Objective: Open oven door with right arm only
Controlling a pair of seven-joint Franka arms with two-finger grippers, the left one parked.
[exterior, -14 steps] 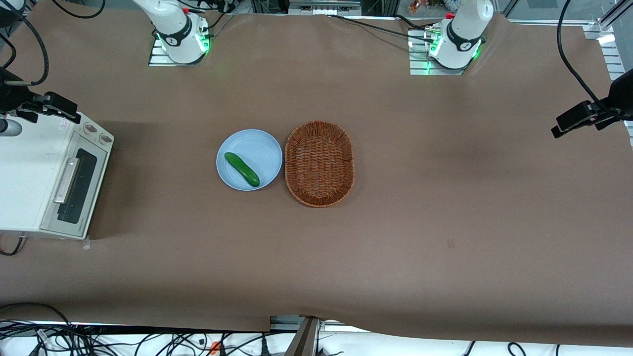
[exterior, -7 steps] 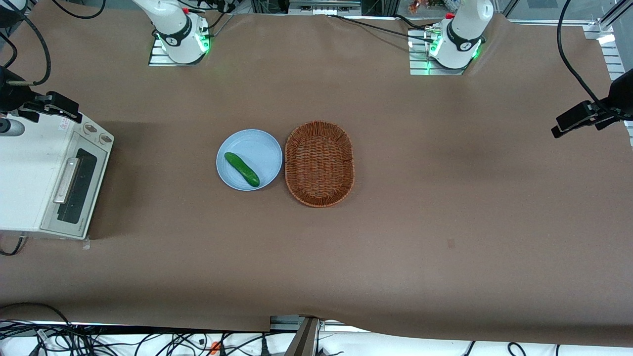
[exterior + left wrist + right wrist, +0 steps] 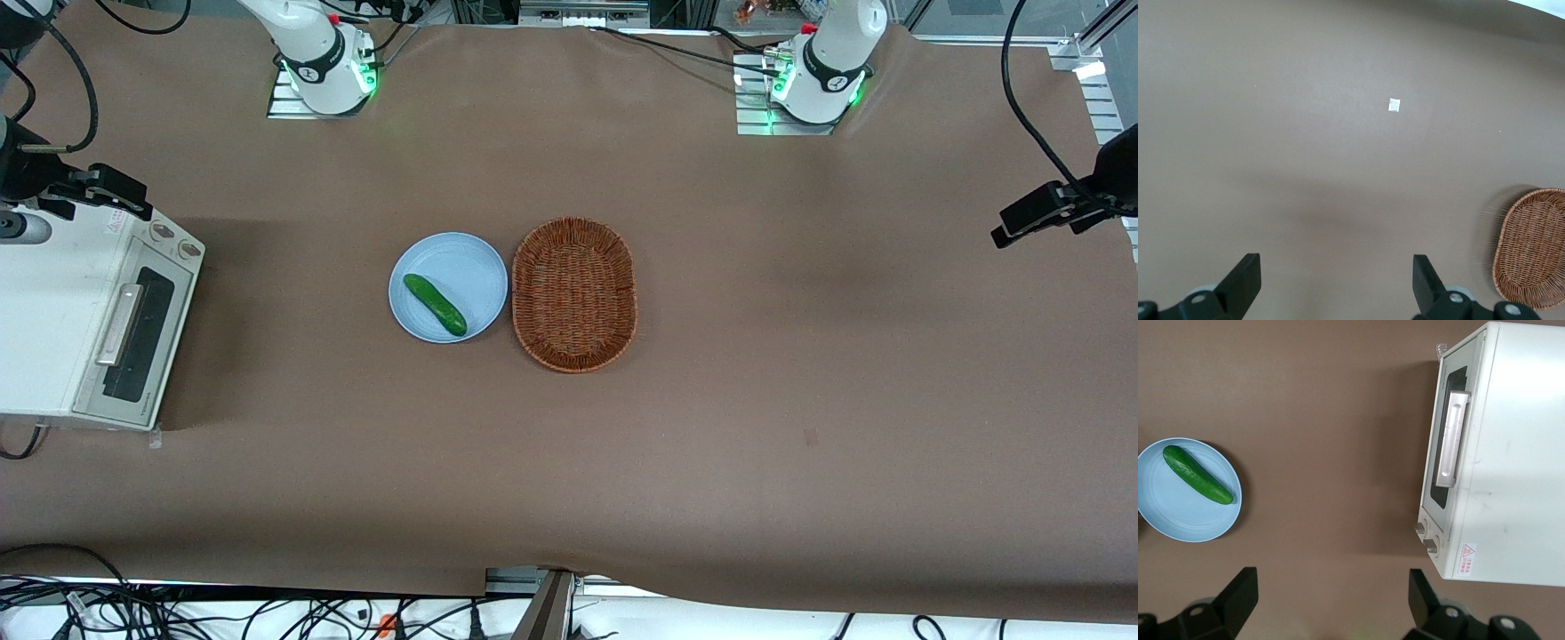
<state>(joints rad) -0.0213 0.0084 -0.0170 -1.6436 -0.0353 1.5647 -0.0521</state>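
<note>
The oven door (image 3: 133, 342) is shut on the white oven body (image 3: 44, 329) at the working arm's end of the table. Its dark glass window faces the plate and its silver bar handle (image 3: 119, 324) runs along the upper edge. In the right wrist view the door (image 3: 1439, 490) and handle (image 3: 1452, 440) show from above. My right gripper (image 3: 98, 189) hangs high above the oven's corner by the two knobs (image 3: 162, 233). Its fingers (image 3: 1238, 592) stand wide open and empty around bare table, apart from the door. Gripper midpoint (image 3: 1331, 600).
A light blue plate (image 3: 471, 267) with a green cucumber (image 3: 435, 304) sits mid-table, with a brown wicker basket (image 3: 574, 293) beside it. The plate (image 3: 1178, 513) and cucumber (image 3: 1198, 475) also show in the right wrist view. The basket (image 3: 1531, 257) shows in the left wrist view.
My right gripper has stayed almost still, above the oven's knob corner. The oven door has stayed shut.
</note>
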